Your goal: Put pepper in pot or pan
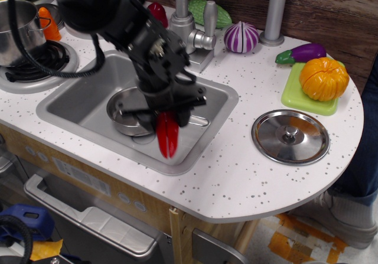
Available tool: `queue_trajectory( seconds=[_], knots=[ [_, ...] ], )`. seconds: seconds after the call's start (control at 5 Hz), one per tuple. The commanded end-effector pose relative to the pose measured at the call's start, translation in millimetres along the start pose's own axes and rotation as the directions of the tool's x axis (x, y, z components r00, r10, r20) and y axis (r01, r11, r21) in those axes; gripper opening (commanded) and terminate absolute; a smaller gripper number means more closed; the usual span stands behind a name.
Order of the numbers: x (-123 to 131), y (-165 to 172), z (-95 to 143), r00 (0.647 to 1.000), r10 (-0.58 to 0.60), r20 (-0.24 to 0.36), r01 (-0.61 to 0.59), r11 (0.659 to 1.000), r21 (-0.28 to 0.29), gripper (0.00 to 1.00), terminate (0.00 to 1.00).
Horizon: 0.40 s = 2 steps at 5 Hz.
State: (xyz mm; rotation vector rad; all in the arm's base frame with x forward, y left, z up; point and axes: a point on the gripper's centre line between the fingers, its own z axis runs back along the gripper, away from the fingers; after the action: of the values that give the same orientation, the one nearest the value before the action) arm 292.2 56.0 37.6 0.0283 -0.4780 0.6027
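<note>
At the far left of the frame a taller steel pot point(16, 31) sits on a burner, with an orange carrot-like toy point(51, 26) beside it — neither belongs to this job. Just right of that, in the sunken sink point(71, 101) at centre-left, lies the small shallow pan point(125, 111), largely covered by the arm. The end effector point(167, 117) hangs over the sink at the pan's right edge, clamped on the upper end of the pepper point(168, 137), which dangles point-down with its tip over the sink floor near the front rim.

By my reading the task is well past halfway: the pepper is grasped and lifted off the tabletop, and carried to the sink, but it is not yet in the pan. What remains is a short shift toward the left of the frame, over the pan's bowl, then a release.

Hard to make out: the pepper is motion-blurred, so its stem and the exact grip are unclear; the pan's right rim is hidden and only part of its thin handle shows. Whether the pepper's tip touches anything I cannot tell. Further right, a flat steel lid point(290, 136) rests on the speckled tabletop point(236, 175).
</note>
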Motion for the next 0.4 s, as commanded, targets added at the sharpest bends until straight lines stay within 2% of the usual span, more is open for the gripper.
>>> queue_trajectory(
  seconds=[0.0, 0.2],
  knots=[
    [63.6, 29.7, -6.9, 0.989, -0.061, 0.133, 0.067, 0.997, -0.038, 0.0, 0.0],
    [87.2, 47.0, -36.2, 0.96, -0.094, 0.263, 0.117, 0.991, -0.071, 0.0, 0.0]
  ],
)
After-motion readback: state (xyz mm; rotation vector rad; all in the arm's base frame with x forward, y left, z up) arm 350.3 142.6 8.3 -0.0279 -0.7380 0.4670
